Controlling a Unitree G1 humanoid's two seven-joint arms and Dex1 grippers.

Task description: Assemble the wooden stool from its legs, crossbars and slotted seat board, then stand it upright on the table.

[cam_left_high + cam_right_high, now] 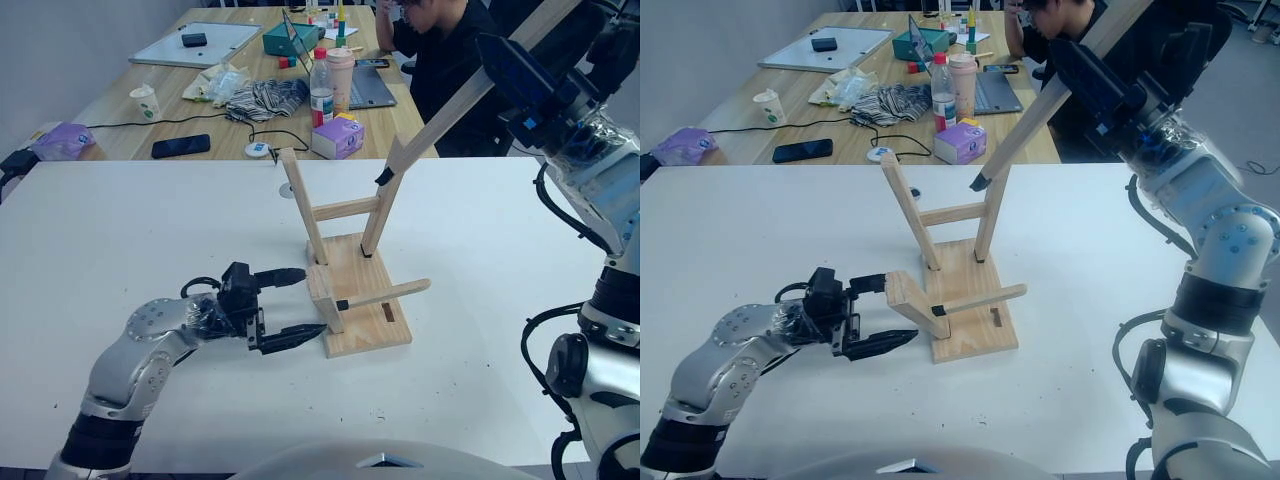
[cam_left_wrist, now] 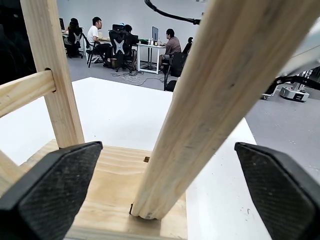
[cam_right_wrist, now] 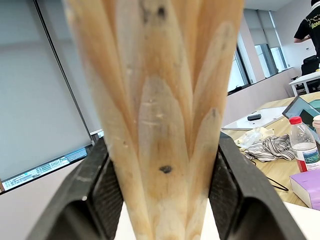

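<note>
The seat board [image 1: 365, 318] lies flat mid-table [image 1: 150, 230], with three upright legs [image 1: 303, 205] and two crossbars [image 1: 345, 209] slotted in. I'd guess light, stiff pine, smooth and a bit slippery, so grab legs mid-shaft and squarely. The right gripper [image 1: 505, 75] is clamped on a spare leg [image 1: 445, 115] held high above the frame. The left gripper [image 1: 300, 300] is spread wide, straddling the front corner leg [image 1: 322, 300].

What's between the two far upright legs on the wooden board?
A wooden crossbar, joining left leg to right leg above the seat board; see the left eye view.
</note>
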